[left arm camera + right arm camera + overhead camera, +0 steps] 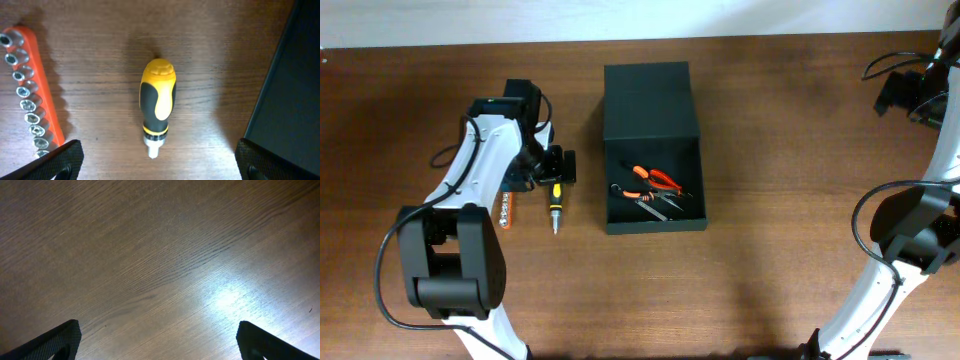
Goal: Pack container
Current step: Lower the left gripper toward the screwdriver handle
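Fingers (67,159) spread wide on the left gripper (160,167), clasping nothing, black tips at the lower corners of the left wrist view. Poised over the yellow-and-black screwdriver (157,100), flat on the table (770,120) at frame centre, handle toward the top, metal tip toward the bottom. Not touching it, as far as can be judged. At far left of that view, an orange socket rail (30,90), near the screwdriver but apart from it. At the right edge, the dark wall of the container (290,100).

From overhead, left of centre: rail, then screwdriver, then the container just to their right, around frame centre, flap lid thrown back toward the top, body open. Inside, orange-handled pliers (655,178) and some smaller dark tools (655,205), too small to name. Further right, bare wood. At the far right edge, the right arm (910,250); in its wrist view, the right gripper (160,347), likewise wide open and empty, over plain tabletop.

Probably about to pick up the screwdriver. Possible failures:
- Closing off-centre on the rounded, bulging handle and squeezing it out sideways.
- Descending too low and jamming fingertips into the wood.
- Sweeping one finger into the rail and scattering sockets.
- Carrying rightward too low and clipping the container wall, shoving the box or dropping the tool outside it.
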You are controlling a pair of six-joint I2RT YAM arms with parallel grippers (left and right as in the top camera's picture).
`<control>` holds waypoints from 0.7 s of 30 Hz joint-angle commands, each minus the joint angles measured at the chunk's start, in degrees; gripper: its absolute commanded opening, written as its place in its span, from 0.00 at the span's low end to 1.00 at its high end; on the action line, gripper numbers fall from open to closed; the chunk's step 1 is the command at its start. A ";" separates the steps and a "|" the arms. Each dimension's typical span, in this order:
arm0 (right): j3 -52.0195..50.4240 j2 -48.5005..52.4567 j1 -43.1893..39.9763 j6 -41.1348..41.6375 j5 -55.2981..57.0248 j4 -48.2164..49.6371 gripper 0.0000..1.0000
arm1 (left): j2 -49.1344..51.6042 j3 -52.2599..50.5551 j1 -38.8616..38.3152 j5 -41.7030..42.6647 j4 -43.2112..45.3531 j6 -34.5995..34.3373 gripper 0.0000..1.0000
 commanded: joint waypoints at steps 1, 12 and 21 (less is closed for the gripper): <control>-0.20 -1.40 -0.42 -0.33 0.92 0.02 0.99 | 0.68 0.28 -1.68 -0.70 1.09 -0.70 0.99; -0.20 -1.40 -0.42 -0.33 0.92 0.02 0.99 | 0.68 0.28 -6.25 -5.57 2.95 -0.70 0.99; -0.20 -1.40 -0.42 -0.33 0.92 0.02 0.99 | 1.46 0.28 -5.99 -5.77 4.15 -0.74 0.99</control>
